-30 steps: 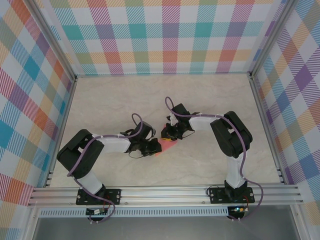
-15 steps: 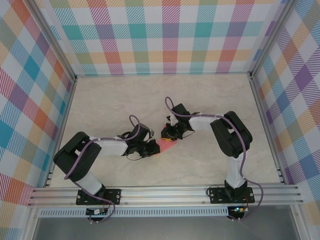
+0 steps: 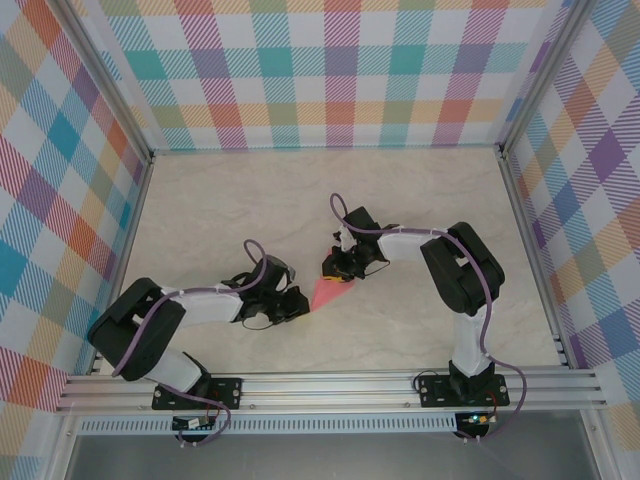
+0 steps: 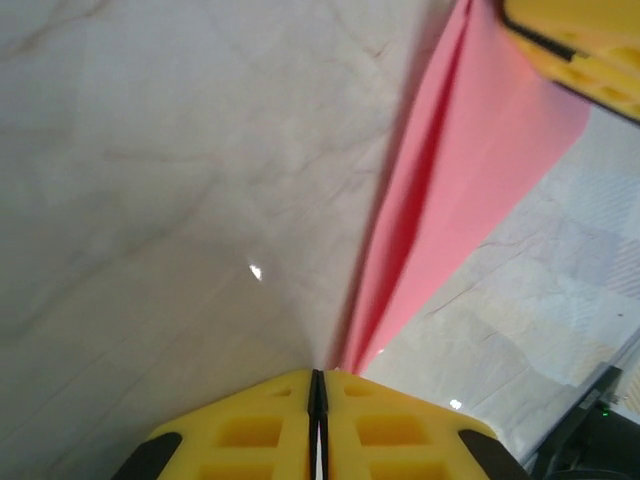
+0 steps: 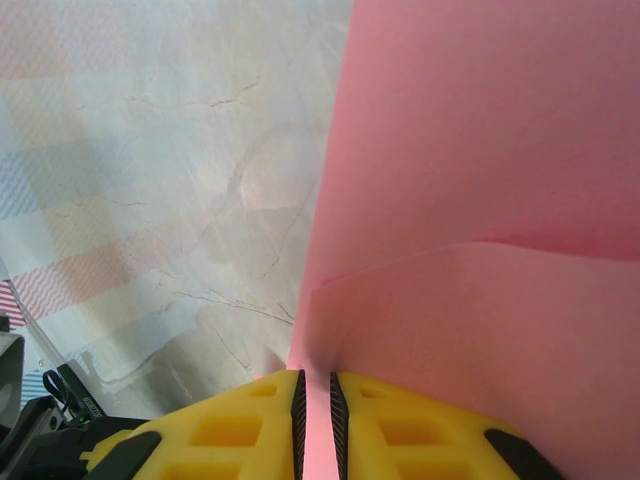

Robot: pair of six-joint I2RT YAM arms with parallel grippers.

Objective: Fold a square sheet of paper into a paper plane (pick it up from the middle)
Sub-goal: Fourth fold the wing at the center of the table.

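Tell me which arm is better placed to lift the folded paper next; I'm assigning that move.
Probably right: the right gripper is part open over the folded paper at its wide end. The left gripper is shut beside the narrow tip, no paper visible in its seam.

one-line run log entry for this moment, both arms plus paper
stage: mid-fold | left pincer: shut, fingertips at narrow tip of folded pink paper, pinch unclear | right pincer: part open at wide end | paper: lying between both
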